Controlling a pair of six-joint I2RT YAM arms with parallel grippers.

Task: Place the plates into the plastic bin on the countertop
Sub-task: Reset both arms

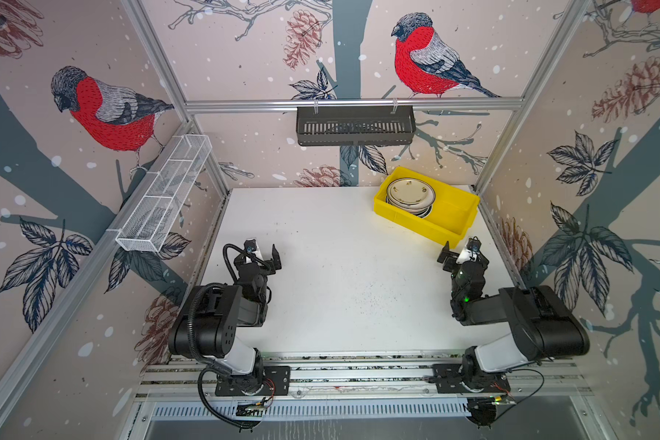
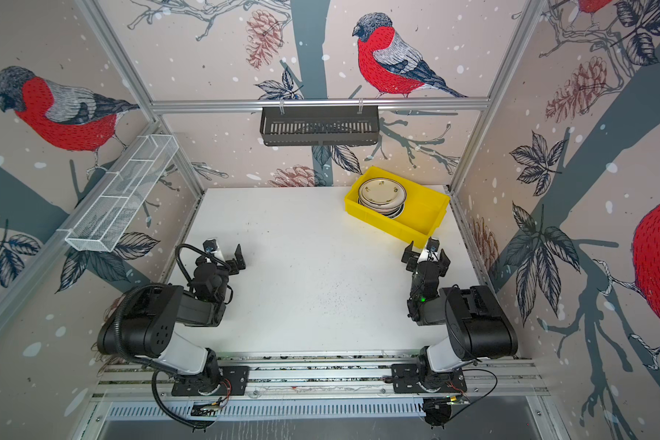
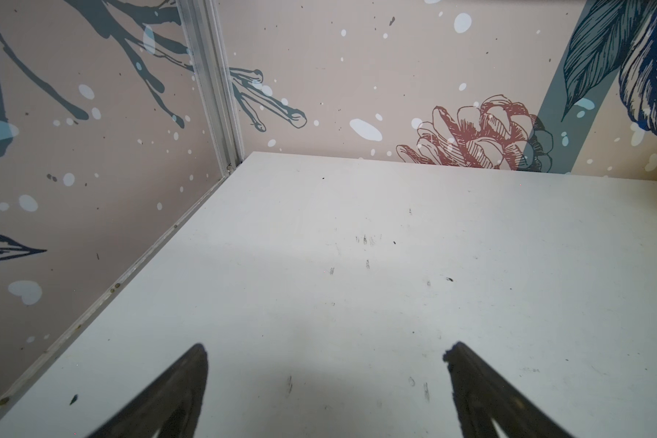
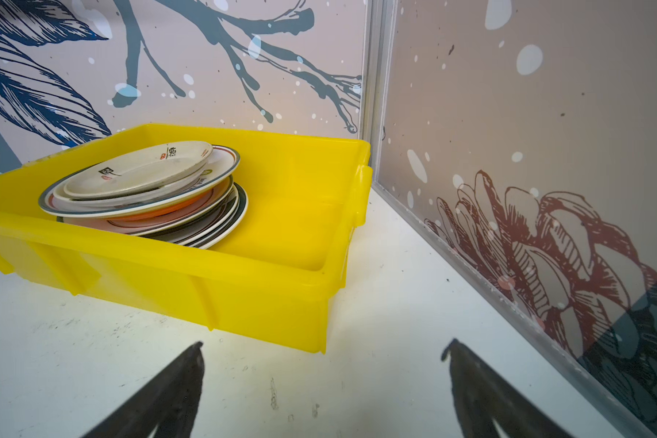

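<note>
The yellow plastic bin (image 1: 456,223) (image 2: 425,217) (image 4: 243,288) stands at the far right corner of the white countertop (image 1: 321,266) (image 3: 357,246). Inside it, toward its left end, sits a stack of several plates (image 1: 410,192) (image 2: 382,192) (image 4: 141,178); a cream one with small motifs lies on top, and orange, black and dark-rimmed edges show beneath. My right gripper (image 1: 460,251) (image 2: 425,253) (image 4: 324,344) hangs open just in front of the bin's near corner, holding nothing. My left gripper (image 1: 263,251) (image 2: 227,253) (image 3: 327,347) is open over bare countertop on the left side.
A black slatted basket (image 1: 355,125) hangs on the back rail. A long white wire-mesh basket (image 1: 164,194) is fixed to the left rail. Patterned wall panels and aluminium rails (image 4: 380,76) close in the countertop on three sides.
</note>
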